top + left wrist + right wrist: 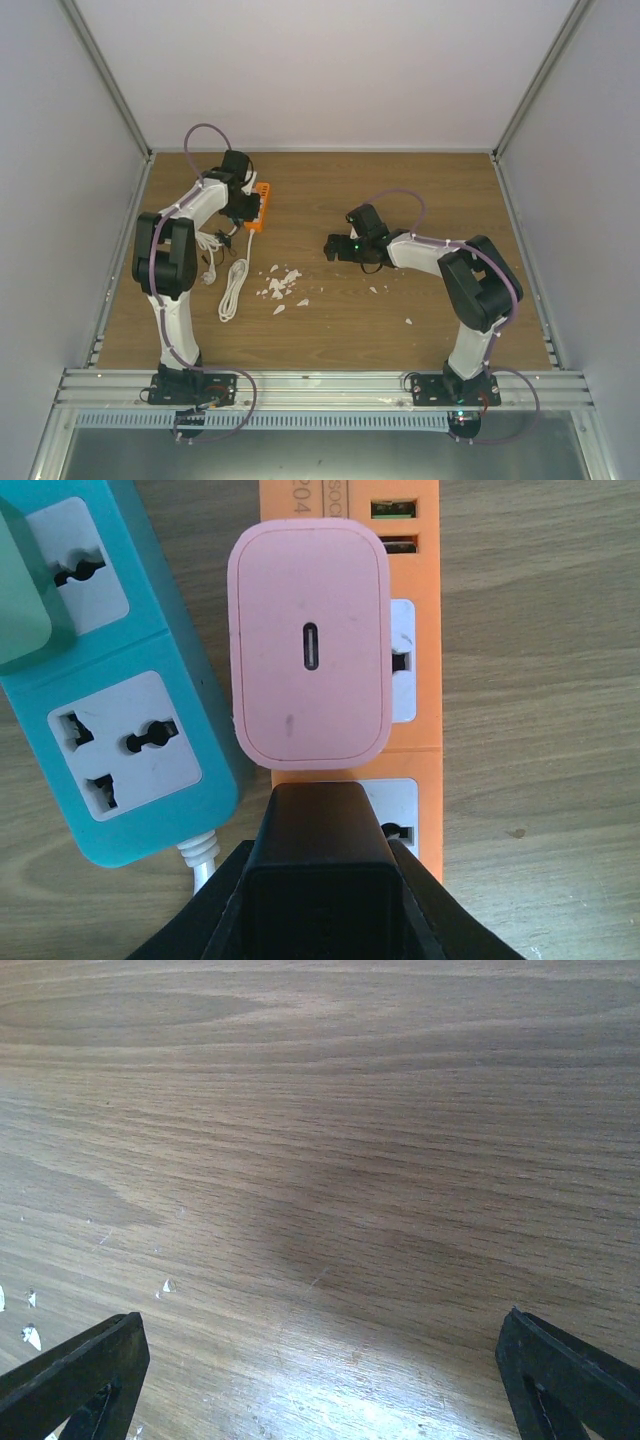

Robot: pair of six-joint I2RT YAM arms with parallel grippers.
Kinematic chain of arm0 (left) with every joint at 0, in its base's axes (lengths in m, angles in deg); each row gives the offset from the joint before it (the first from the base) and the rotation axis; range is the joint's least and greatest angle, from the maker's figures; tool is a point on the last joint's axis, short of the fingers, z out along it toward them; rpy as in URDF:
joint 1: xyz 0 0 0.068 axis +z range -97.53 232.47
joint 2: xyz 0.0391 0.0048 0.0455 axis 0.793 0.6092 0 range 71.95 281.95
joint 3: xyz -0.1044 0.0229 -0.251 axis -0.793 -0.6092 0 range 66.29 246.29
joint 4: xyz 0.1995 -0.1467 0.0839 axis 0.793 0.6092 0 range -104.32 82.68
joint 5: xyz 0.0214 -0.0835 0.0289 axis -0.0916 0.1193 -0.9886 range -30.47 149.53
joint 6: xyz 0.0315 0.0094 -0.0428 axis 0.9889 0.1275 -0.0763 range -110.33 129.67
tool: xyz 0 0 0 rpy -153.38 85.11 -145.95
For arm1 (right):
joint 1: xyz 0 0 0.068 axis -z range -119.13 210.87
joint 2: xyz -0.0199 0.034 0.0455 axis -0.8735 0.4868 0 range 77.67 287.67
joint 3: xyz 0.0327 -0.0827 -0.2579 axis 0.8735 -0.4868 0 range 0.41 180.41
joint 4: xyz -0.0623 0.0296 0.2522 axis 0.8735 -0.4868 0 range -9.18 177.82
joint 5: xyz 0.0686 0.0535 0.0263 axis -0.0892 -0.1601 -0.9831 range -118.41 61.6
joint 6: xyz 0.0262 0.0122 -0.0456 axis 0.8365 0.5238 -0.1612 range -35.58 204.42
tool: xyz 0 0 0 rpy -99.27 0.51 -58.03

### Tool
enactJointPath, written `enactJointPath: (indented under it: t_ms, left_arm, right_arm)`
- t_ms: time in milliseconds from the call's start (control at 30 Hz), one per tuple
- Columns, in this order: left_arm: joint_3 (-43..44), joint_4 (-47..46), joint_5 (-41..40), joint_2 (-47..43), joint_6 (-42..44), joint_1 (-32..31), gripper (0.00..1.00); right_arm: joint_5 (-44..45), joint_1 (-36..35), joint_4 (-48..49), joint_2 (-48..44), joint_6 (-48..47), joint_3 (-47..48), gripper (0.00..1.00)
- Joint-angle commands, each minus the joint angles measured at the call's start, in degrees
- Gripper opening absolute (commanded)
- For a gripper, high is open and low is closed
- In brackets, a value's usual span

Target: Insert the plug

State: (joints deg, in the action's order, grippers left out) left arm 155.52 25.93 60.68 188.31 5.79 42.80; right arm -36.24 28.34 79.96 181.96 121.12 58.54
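Facing up, pink plug (310,645) sits on orange strip (410,763), lengthwise along it; right pincer (320,1360) spread, left pincer (320,815) unclear.

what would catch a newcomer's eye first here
The pink charger block stands out in the left wrist view. It sits over a socket of the orange power strip, with a teal power strip lying alongside on its left. From above, white scraps litter the middle of the wooden table, and the right claw hangs open over bare wood nearby.
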Motion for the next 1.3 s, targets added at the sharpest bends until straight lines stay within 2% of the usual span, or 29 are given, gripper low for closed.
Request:
enactJointPath:
  t_ms: [0, 600, 667, 733, 900, 933, 1267]
  left_arm:
    - [-4.8, 0.3, -4.6, 5.0, 0.5, -0.8, 0.0]
    - [-2.4, 2.7, -6.3, 8.4, 1.1, -2.8, 0.02]
    - [-2.2, 2.7, -6.1, 8.2, 1.1, -2.7, 0.14]
    - [-2.3, 2.4, -5.6, 7.4, 1.7, -2.8, 0.33]
    - [-2.2, 1.2, -6.9, 4.2, 2.3, -2.8, 0.91]
    - [-2.1, 1.0, -7.3, 3.7, 2.5, -2.8, 0.98]
    - [-1.9, -4.0, -8.6, -5.9, 3.5, -2.9, 0.99]
  right_arm:
    - [-0.2, -0.7, -1.9, 1.8, -0.2, 0.3, 0.98]
    - [-0.3, -1.0, -2.3, 2.5, -0.5, 1.0, 0.98]
    - [-0.3, -1.0, -2.4, 2.7, -0.6, 1.0, 0.98]
    - [-0.3, -1.1, -2.4, 2.7, -0.7, 1.1, 0.98]
    - [-0.3, -1.3, -2.6, 2.9, -0.8, 1.4, 0.98]
    - [-0.2, -1.3, -2.6, 3.0, -0.8, 1.4, 0.98]
    - [-0.1, -1.7, -3.0, 3.6, -1.2, 1.9, 0.98]
